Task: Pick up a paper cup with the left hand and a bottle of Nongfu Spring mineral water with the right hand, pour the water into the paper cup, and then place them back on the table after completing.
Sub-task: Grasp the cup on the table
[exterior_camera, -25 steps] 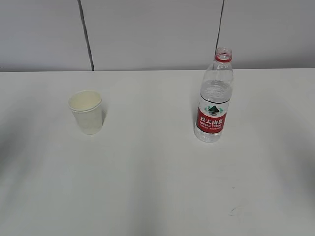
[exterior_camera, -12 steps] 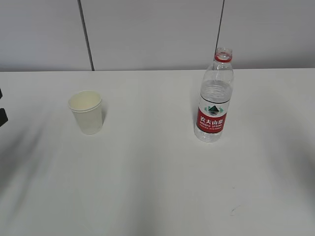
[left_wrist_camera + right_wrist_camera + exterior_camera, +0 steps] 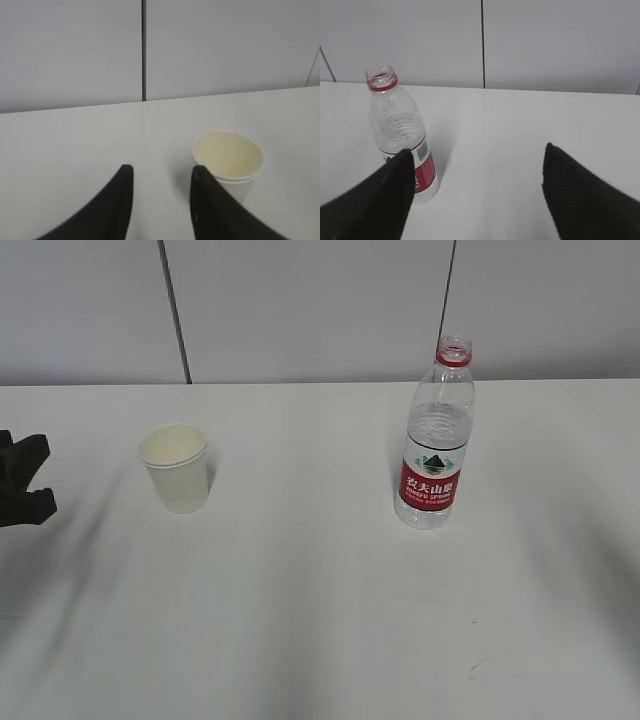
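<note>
Cup point(image 3: 176, 467): upright on the table point(image 3: 320, 600), right of my left claw point(image 3: 161, 176)
Left claw: fingers partly apart, holding nothing
Bottle point(image 3: 436, 440): upright, uncapped, well apart from cup
Right claw point(image 3: 477, 172): fingers wide apart, bottle at my left finger point(image 3: 380, 200)

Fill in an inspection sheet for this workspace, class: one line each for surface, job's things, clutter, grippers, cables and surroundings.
Surface: white table, bare apart from a faint mark near the front right.
Job's things: paper cup upright, left; water bottle upright, uncapped, red label, partly filled, right. Well apart.
Clutter: nothing seen.
Grippers: left gripper open, holding nothing, cup just right of its fingers; right gripper wide open, holding nothing, bottle beside its left finger. Only the left one shows in the exterior view, at the left edge.
Cables: nothing seen.
Surroundings: grey panelled wall behind the table.
</note>
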Controlling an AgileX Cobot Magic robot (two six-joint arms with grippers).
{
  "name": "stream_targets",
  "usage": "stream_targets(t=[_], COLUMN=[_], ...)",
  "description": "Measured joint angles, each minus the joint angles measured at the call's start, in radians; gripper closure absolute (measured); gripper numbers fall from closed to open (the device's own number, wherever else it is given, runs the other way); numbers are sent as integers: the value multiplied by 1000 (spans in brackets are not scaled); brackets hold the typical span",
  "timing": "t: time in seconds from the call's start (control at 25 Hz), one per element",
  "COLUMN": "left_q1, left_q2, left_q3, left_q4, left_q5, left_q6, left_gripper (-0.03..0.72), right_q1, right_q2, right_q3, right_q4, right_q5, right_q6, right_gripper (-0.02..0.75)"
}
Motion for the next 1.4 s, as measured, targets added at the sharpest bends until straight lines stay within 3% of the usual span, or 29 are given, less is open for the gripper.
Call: stream_targets(t=[0.16,0.36,0.84,1.0,1.24,1.4], left_q1=[0,0,0,0,-3,-48], left_q2=[83,173,273,328,403,469], left_q3=[25,86,79,14,-78,-141], left_q4=[9,8,89,161,180,178], left_q5=[-129,-144,-158,-158,-158,-158], left_q6=[0,0,0,0,0,0], left_gripper=[440,440,428,346,154,111], right_q1=[0,0,0,0,0,0], right_q2=[4,38,205,257,290,296], right_q3=[99,171,180,180,180,180], right_q4=[0,0,0,0,0,0], right_q5=[-144,-273,-490,-581,-641,-687], right_q6=[0,0,6,22,46,49], right_gripper=[151,151,151,151,151,151])
